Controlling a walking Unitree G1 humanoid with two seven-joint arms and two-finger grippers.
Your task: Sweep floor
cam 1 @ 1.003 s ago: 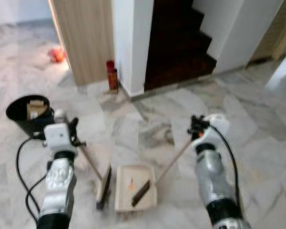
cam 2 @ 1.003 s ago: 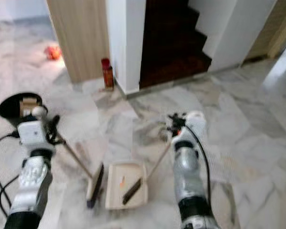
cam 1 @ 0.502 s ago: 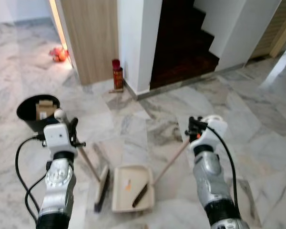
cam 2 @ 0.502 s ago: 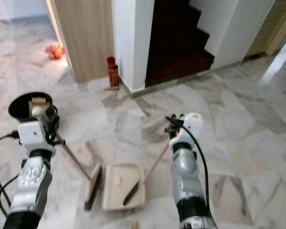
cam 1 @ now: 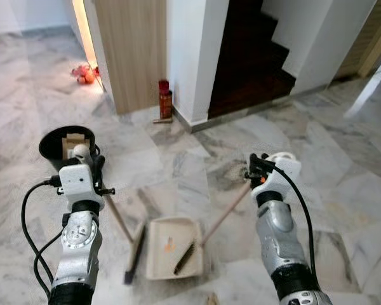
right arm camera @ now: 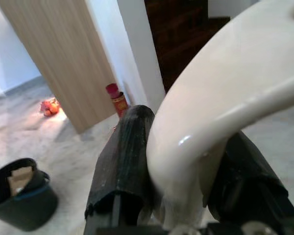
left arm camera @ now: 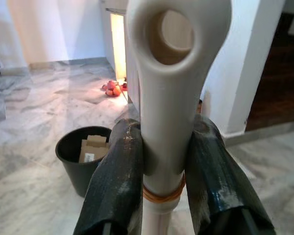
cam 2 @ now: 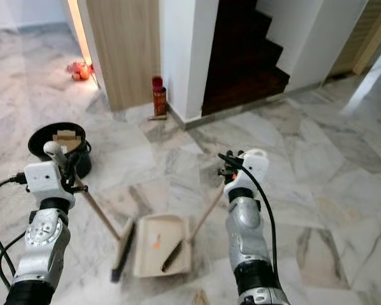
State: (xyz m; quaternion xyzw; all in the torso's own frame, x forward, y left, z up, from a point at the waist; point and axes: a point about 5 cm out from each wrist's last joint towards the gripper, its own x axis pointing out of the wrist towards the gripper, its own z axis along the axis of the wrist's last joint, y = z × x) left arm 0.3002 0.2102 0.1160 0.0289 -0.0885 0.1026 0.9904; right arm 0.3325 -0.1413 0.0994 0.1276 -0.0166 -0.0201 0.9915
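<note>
Marble floor (cam 1: 343, 190) (grey-veined), bearing a black bucket (cam 1: 54, 149), a red can (cam 1: 165, 100) by the wall, a dustpan (cam 1: 173, 248), a broom head (cam 1: 134, 254).

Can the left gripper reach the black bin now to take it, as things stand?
Probably not. The left gripper is shut on the broom handle, so its fingers are occupied. The black bin stands on the floor ahead of that arm, apart from it, with cardboard inside.

No readable text, label or brand anywhere; print on red spray can (cam 1: 165, 99) by wall too small to read.
</note>
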